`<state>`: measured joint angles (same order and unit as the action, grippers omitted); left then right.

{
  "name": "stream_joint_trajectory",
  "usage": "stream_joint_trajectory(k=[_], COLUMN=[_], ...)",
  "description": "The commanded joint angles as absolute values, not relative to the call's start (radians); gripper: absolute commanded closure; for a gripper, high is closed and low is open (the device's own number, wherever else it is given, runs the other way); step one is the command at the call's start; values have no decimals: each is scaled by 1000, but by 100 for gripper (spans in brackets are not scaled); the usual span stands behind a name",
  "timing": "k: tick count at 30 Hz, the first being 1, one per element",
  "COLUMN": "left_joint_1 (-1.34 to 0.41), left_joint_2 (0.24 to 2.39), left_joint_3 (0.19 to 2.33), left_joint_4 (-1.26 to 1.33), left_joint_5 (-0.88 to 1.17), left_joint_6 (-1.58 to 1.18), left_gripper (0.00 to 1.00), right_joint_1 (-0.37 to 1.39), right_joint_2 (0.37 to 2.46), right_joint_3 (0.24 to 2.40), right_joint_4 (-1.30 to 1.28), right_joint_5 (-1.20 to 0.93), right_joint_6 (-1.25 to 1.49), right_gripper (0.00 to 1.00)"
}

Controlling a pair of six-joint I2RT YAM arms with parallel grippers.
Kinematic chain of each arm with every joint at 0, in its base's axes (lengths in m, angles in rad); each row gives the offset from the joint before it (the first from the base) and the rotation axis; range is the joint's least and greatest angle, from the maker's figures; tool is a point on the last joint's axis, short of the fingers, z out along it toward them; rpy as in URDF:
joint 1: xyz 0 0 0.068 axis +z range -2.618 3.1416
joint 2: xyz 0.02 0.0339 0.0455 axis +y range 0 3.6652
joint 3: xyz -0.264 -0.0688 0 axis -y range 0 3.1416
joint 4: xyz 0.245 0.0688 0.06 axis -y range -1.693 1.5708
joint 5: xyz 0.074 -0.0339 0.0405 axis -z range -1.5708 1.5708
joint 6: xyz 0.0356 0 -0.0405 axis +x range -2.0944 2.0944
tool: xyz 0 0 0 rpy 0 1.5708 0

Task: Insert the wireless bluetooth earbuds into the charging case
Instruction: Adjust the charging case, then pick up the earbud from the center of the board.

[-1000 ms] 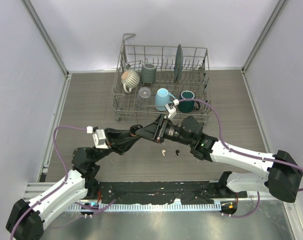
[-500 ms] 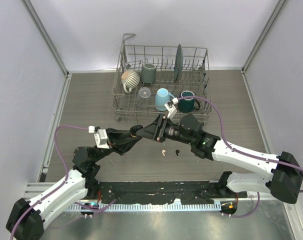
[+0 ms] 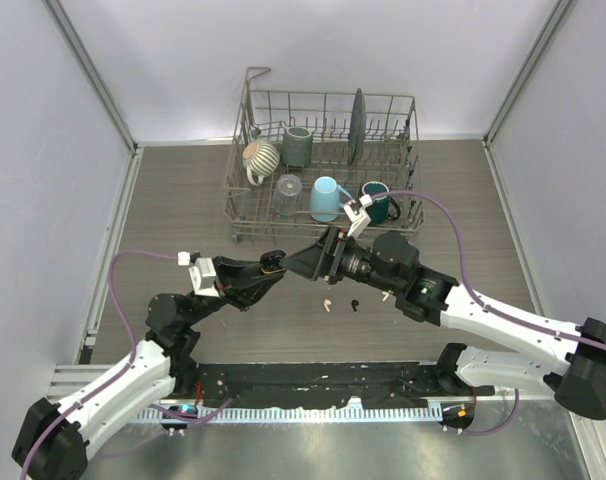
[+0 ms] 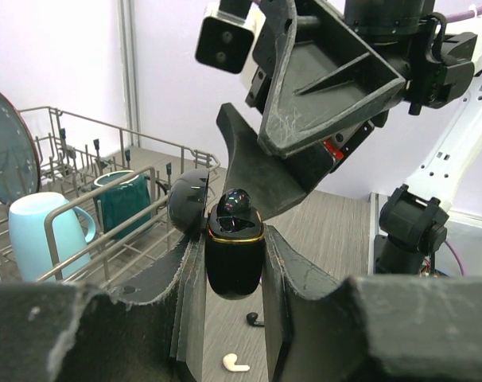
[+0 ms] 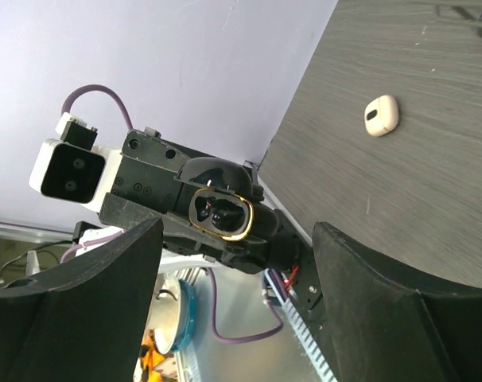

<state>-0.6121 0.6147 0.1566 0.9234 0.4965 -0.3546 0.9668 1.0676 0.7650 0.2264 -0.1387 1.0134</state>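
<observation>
We saw the left gripper (image 4: 233, 239) pinching the black charging case (image 4: 235, 267) by its sides, with the lid (image 4: 188, 203) swung back, in the air above the table (image 4: 336, 231). The right gripper (image 5: 239, 231) faced it with fingers spread wide and nothing between them. Only the wrist views showed the case's inside: a seated black earbud (image 4: 239, 200) within the gold rim (from above, the case was just a dark blob between the two tools). The top view placed a cream earbud (image 3: 326, 303) and a loose black earbud (image 3: 354, 304) side by side on the table below the grippers, in front of the dish rack (image 3: 241, 200). A pale speck under the right arm was too small to name. We could not tell whether the case held a second earbud.
</observation>
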Motion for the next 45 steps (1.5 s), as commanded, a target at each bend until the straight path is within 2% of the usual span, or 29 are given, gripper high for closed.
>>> stream_joint_trajectory(k=[1,4,9,13,16,26,32,45], left_joint_1=[-612,-612,-612,-612,-612,-612,-612,-612], left_joint_2=[592,575,538,511,499,463,451,476], left_joint_3=[149,149,152,158,161,160,160,156], left_joint_4=[942,921,877,847,839,818,792,808], left_joint_5=[468,460,448,448,446,442,439,445], left_joint_6=[-337,-327,-310,-308,-308,-324,-316,-318], left_gripper=[100,100,100,100,100,100,100,100], right_joint_1=[968,968,966,963,963,963,963,963], right_joint_2=[990,916,778,814,898,1195,1272,1439], right_joint_3=[815,796,747,767,778,805,815,850], right_joint_4=[119,8,-277,-552,-632,-675,-637,-586], right_joint_5=[-43,42,375,462,453,406,416,423], right_joint_6=[920,888,946,989,1012,976,931,836], right_gripper=[18,18,20,28,33,42,50,53])
